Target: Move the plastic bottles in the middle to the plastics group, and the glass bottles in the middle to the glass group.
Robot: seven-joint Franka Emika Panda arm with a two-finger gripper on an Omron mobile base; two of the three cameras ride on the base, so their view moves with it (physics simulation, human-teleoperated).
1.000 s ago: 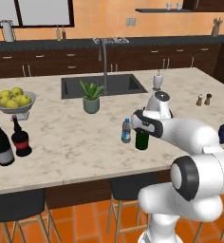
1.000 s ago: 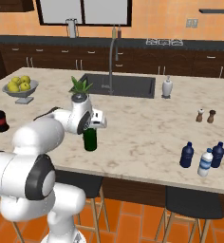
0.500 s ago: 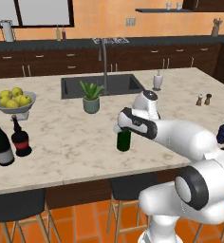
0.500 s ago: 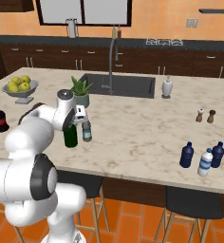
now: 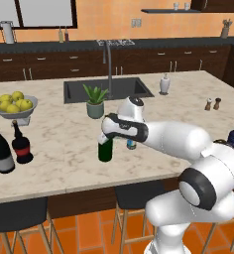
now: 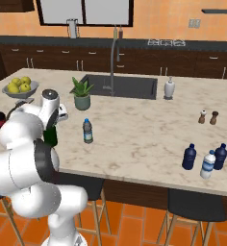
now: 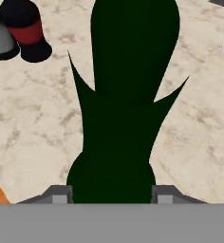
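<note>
My gripper [image 5: 106, 138] is shut on the neck of the slim dark green glass bottle [image 5: 105, 150], held upright low over the counter left of centre. In the hand view the green bottle [image 7: 128, 95] rises between my fingertips [image 7: 61, 194]. The small clear plastic bottle with blue cap [image 6: 88, 131] stands just right of it, partly behind my arm. The glass group stands at the left edge: a tall red-necked bottle [image 5: 1, 149] and a round red-labelled bottle [image 5: 21, 146]. Two dark blue bottles [image 6: 189, 157] and a clear one [image 6: 208, 164] stand at the far right.
A potted plant [image 5: 95, 101] and the sink [image 5: 106, 89] with its tap lie behind the green bottle. A bowl of lemons [image 5: 16, 104] sits at the back left, near the glass group. A soap dispenser [image 5: 164, 84] and salt and pepper shakers [image 5: 212, 103] stand toward the right.
My arm has swung left across the counter with the green bottle in its grip, past the clear blue-capped bottle and closer to the glass group.
</note>
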